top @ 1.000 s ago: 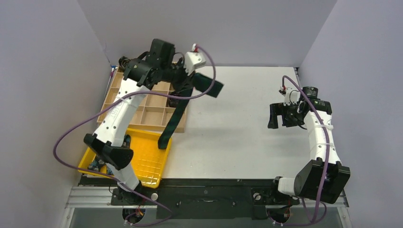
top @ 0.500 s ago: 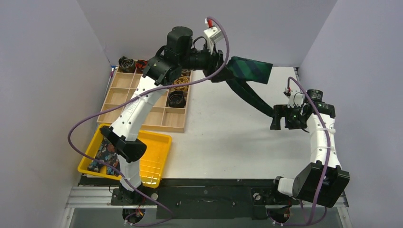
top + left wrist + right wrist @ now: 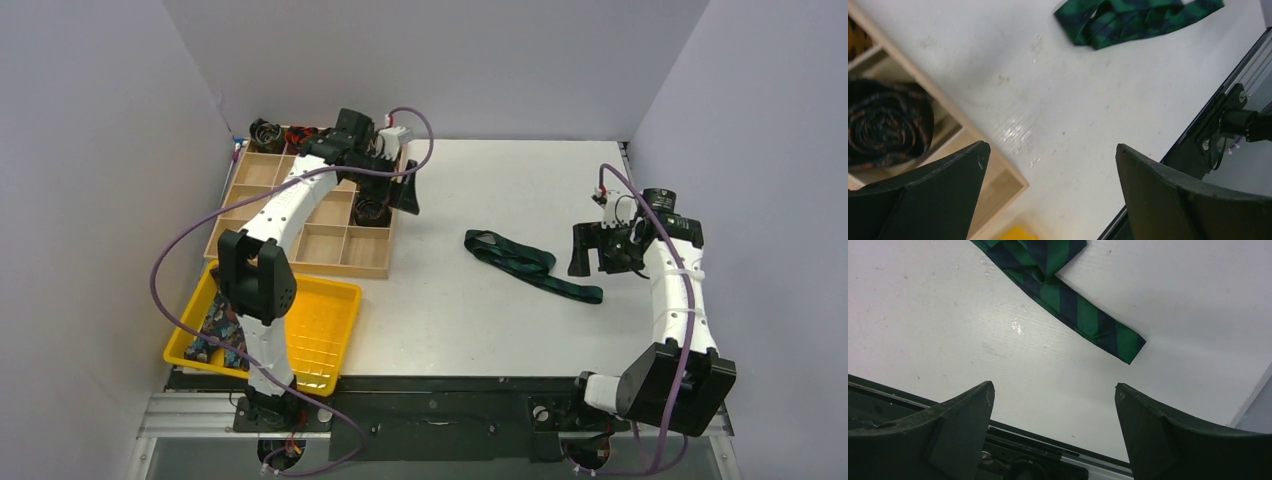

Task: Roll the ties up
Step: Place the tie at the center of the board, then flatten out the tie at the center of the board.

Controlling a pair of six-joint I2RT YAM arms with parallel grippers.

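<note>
Green-navy plaid tie (image 3: 545,270) lay loose on the desk (image 3: 470,320).
Left gripper (image 3: 1052,146) and right gripper (image 3: 1053,385) gaped empty, tie seemingly placed for rolling.

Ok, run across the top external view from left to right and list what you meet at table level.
First the wooden compartment box → left gripper, at the box's right edge → green plaid tie → right gripper. The yellow tray is left out: it overlaps the box.
</note>
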